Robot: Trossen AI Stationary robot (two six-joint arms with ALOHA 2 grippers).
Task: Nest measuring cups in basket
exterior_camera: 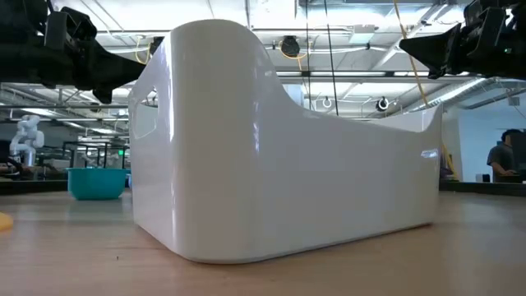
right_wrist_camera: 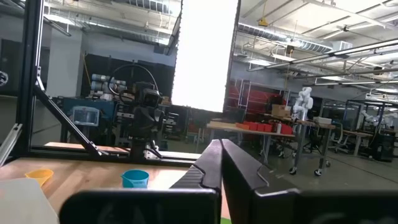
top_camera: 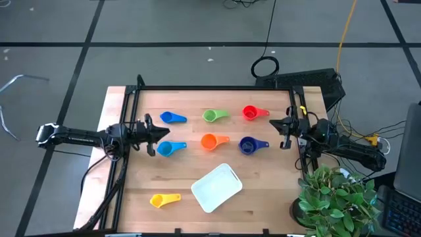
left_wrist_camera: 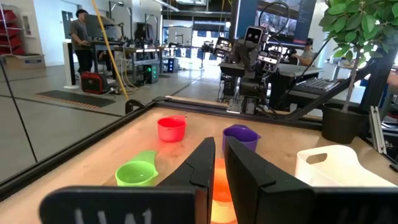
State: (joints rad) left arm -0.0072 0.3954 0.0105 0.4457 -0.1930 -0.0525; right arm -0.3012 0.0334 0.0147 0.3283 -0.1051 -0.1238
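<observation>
- The left gripper [top_camera: 152,135] is hovering at the table's 9 o'clock edge, fingers nearly closed, holding nothing.
- The right gripper [top_camera: 281,127] is waiting at 3 o'clock, fingers pressed together, empty.
- The white basket [top_camera: 216,188] is sitting empty at 6 o'clock.
- The blue cups [top_camera: 172,118] [top_camera: 168,149], green [top_camera: 213,116], red [top_camera: 252,112], orange [top_camera: 212,141] and dark blue [top_camera: 250,145] cups are lying mid-table; the yellow cup [top_camera: 162,199] is lying toward 7 o'clock.

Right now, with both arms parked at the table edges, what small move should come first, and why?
Probably the left pincer should open and dip toward the light blue cup right beside it. The basket is empty, all seven cups lie loose on the table, neither pincer holds anything, and both look shut. The right pincer waits near the dark blue cup.
</observation>
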